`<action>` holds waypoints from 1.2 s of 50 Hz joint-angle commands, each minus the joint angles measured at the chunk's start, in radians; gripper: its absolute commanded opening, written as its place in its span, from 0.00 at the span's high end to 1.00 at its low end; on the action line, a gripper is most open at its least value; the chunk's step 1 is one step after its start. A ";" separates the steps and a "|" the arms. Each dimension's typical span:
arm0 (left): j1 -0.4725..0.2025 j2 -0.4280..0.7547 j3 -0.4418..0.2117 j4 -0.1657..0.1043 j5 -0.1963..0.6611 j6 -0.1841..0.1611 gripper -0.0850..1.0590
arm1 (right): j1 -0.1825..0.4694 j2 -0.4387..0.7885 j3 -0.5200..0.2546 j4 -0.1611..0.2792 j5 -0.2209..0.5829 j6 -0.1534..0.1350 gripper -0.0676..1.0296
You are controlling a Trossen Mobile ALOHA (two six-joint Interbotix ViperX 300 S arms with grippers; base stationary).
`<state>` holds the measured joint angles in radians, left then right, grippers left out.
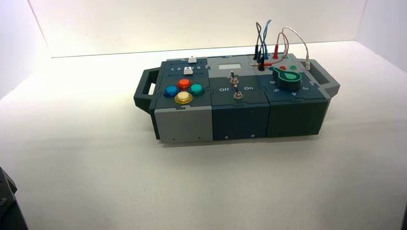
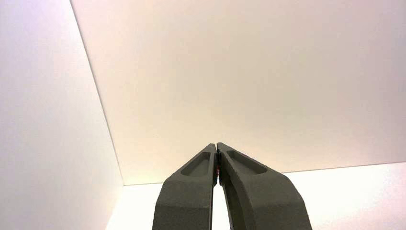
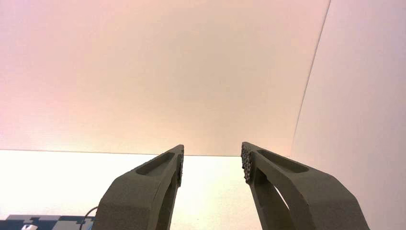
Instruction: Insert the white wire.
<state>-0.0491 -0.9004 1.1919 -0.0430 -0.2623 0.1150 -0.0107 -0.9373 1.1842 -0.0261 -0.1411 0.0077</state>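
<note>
On the box's right module [image 1: 295, 101], behind the green knob [image 1: 287, 78]: white wire [image 1: 299, 41] arching up, free plug hanging near the right handle, unseated, within easy reach of right gripper [image 3: 212, 162], fingers spread, parked high. Left gripper [image 2: 217, 154] pressed together, idle.

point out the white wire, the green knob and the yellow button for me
white wire [image 1: 300, 41]: high view, on the arc of its loop.
green knob [image 1: 287, 78]: high view, on its top.
yellow button [image 1: 184, 97]: high view, on its cap.
</note>
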 commanded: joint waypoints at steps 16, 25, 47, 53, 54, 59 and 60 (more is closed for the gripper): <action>0.002 -0.002 -0.011 0.000 -0.006 0.002 0.93 | 0.005 0.003 -0.015 0.003 0.008 0.000 0.36; 0.002 -0.002 -0.014 0.000 0.009 0.002 0.93 | 0.031 0.026 -0.038 0.003 0.086 0.000 0.36; -0.089 -0.061 -0.094 0.000 0.278 -0.003 0.95 | 0.040 0.152 -0.156 0.048 0.431 -0.002 0.36; -0.104 -0.064 -0.121 0.000 0.348 -0.003 0.95 | 0.040 0.206 -0.193 0.048 0.508 -0.021 0.36; -0.110 -0.064 -0.129 0.000 0.370 -0.003 0.95 | 0.040 0.215 -0.199 0.048 0.525 -0.026 0.36; -0.160 -0.061 -0.173 0.000 0.492 -0.002 0.95 | 0.040 0.241 -0.225 0.048 0.586 -0.037 0.36; -0.166 -0.060 -0.178 0.000 0.509 -0.002 0.95 | 0.040 0.245 -0.232 0.048 0.598 -0.038 0.36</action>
<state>-0.1764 -0.9679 1.0723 -0.0445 0.1733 0.1120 0.0261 -0.7056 1.0032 0.0199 0.4172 -0.0245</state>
